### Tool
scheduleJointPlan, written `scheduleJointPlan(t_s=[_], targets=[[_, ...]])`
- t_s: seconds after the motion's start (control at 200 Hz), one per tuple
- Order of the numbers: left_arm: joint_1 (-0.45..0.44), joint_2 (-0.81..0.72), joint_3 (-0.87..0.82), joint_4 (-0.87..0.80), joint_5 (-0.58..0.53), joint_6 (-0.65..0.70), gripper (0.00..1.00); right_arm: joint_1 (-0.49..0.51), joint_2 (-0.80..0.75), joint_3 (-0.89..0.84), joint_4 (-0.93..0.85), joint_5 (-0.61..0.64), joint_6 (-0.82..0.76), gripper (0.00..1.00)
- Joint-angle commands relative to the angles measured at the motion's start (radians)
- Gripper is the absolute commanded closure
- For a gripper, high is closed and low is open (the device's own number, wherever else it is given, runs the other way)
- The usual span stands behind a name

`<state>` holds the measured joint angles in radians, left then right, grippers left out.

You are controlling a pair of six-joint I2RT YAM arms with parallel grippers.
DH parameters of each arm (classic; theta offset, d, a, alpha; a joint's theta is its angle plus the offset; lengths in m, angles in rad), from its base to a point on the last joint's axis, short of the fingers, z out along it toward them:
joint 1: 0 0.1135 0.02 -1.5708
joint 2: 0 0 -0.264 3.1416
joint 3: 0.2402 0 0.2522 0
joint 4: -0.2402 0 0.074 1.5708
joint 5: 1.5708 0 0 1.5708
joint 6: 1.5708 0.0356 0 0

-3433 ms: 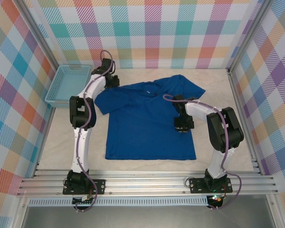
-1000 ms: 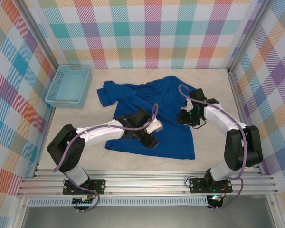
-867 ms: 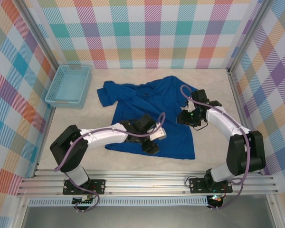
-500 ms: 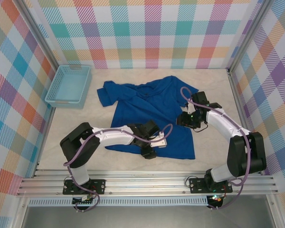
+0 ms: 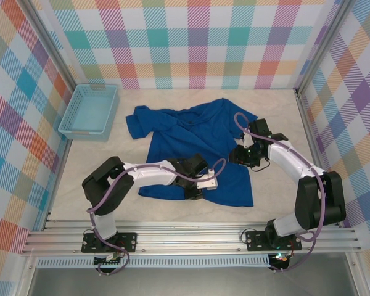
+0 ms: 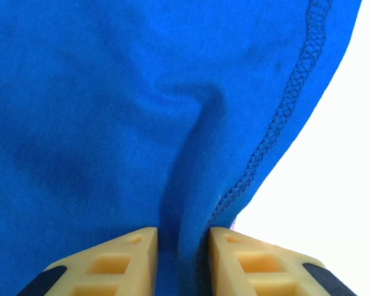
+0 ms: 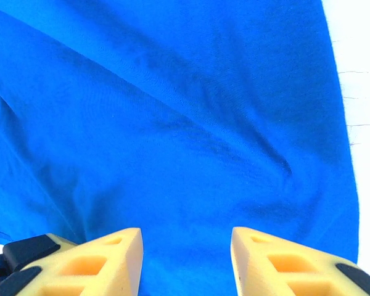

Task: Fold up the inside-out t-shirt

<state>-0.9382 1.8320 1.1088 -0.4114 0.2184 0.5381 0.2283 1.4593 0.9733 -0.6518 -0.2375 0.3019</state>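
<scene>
Seen from above, the inside-out t-shirt [image 5: 191, 132] lies rumpled in the middle of the table [image 5: 283, 111], collar toward the far side and hem toward the near side. The light blue mesh basket [image 5: 89, 111] sits well apart at the far left. The left claw [image 5: 194, 192] is down on the near hem, roughly midway along it, and the right claw [image 5: 239, 155] is over the shirt's right side. To my eye this is the grasping step, before any fold is made. The next move calls for lifting that hem cleanly and carrying it toward the far side without the cloth slipping out or bunching. On the left wrist camera, the left claw [image 6: 184, 237] has narrowed onto a raised ridge of blue cloth, both fingers still closing in on its sides, with the stitched hem [image 6: 283, 117] just to the right of the ridge and bare table beyond. I cannot tell whether it is closing on one layer or two. On the right wrist camera, the right claw [image 7: 186, 237] stands partly open over smooth blue fabric with nothing gathered between its fingers. It holds nothing, and its tips are well above the cloth.
</scene>
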Motion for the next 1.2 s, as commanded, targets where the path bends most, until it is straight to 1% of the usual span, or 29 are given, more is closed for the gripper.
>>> scheduleJointPlan(t_s=[0.0,0.075,0.145,0.2,0.305,0.42,0.475,0.555,0.68,0.73,0.88,0.98,1.195], targets=[[0.037,0.005,0.030,-0.029,0.097,-0.053,0.79,-0.007,-0.033,-0.013,-0.009,-0.029,0.006,0.59],[0.063,0.007,0.033,-0.025,0.145,-0.086,0.85,-0.006,-0.046,-0.040,0.004,-0.067,0.014,0.59],[0.088,-0.004,0.025,-0.009,0.197,-0.127,0.88,-0.001,-0.072,-0.079,0.031,-0.135,0.017,0.60],[0.111,-0.017,0.010,0.020,0.244,-0.163,0.91,0.021,-0.106,-0.128,0.071,-0.199,0.029,0.60],[0.152,-0.041,-0.018,0.064,0.331,-0.222,0.91,0.082,-0.145,-0.206,0.132,-0.253,0.060,0.59],[0.189,-0.047,-0.038,0.098,0.406,-0.268,0.92,0.173,-0.140,-0.267,0.207,-0.287,0.086,0.55],[0.198,-0.045,-0.040,0.096,0.416,-0.272,0.91,0.217,-0.127,-0.291,0.251,-0.293,0.105,0.54],[0.204,-0.042,-0.040,0.087,0.414,-0.270,0.92,0.251,-0.097,-0.321,0.303,-0.290,0.132,0.56],[0.206,-0.040,-0.038,0.083,0.410,-0.271,0.92,0.275,-0.053,-0.344,0.351,-0.292,0.152,0.62],[0.206,-0.039,-0.037,0.085,0.409,-0.273,0.91,0.283,-0.041,-0.348,0.361,-0.288,0.157,0.66],[0.206,-0.042,-0.039,0.086,0.406,-0.273,0.91,0.287,-0.020,-0.339,0.363,-0.247,0.145,0.90],[0.206,-0.043,-0.043,0.089,0.407,-0.273,0.91,0.287,-0.018,-0.334,0.359,-0.227,0.135,1.00],[0.206,-0.057,-0.059,0.097,0.398,-0.276,0.89,0.287,-0.060,-0.332,0.318,-0.187,0.120,1.00]])
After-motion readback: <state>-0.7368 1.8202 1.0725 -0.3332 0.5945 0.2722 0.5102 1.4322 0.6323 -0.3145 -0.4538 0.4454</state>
